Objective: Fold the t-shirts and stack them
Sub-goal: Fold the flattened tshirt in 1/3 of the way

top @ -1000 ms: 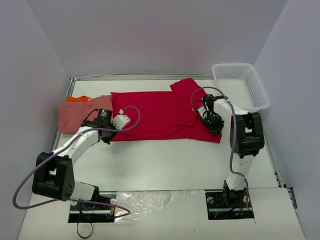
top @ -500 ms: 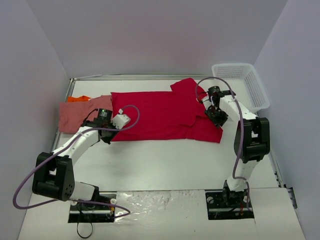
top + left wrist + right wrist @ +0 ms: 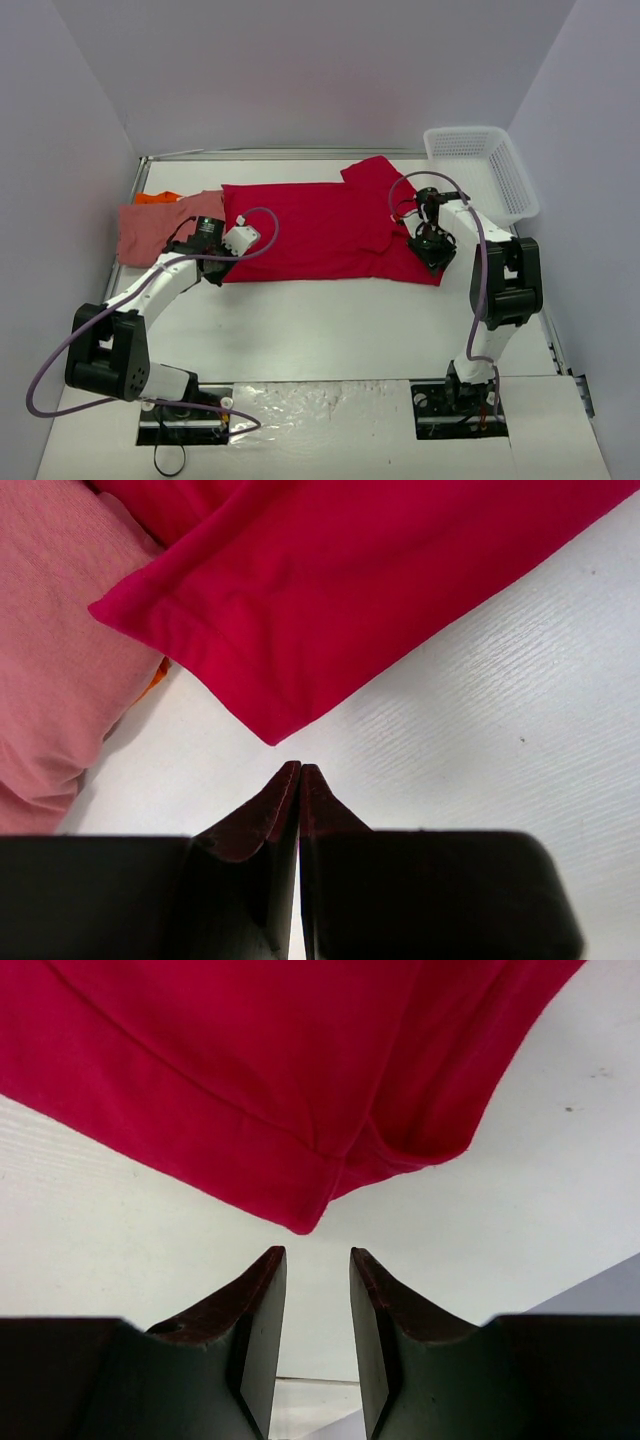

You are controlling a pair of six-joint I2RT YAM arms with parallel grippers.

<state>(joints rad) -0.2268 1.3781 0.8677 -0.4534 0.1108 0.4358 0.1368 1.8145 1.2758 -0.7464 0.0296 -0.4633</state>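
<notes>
Though the orange shirt [image 3: 158,197] is mostly hidden under the pink shirt [image 3: 150,232], the rest reads clearly. Left tool [image 3: 300,770] low over tabletop [image 3: 330,320], tips together, empty, just short of red shirt's [image 3: 310,230] near-left corner. Right tool [image 3: 318,1255] slightly apart, empty, at near-right corner.

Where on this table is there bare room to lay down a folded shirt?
The widest bare patch of the table is the near strip, between the front edge of the red shirt and the arm bases. The far left corner is crowded: the pink shirt lies over the orange shirt. The basket fills the far right.
</notes>
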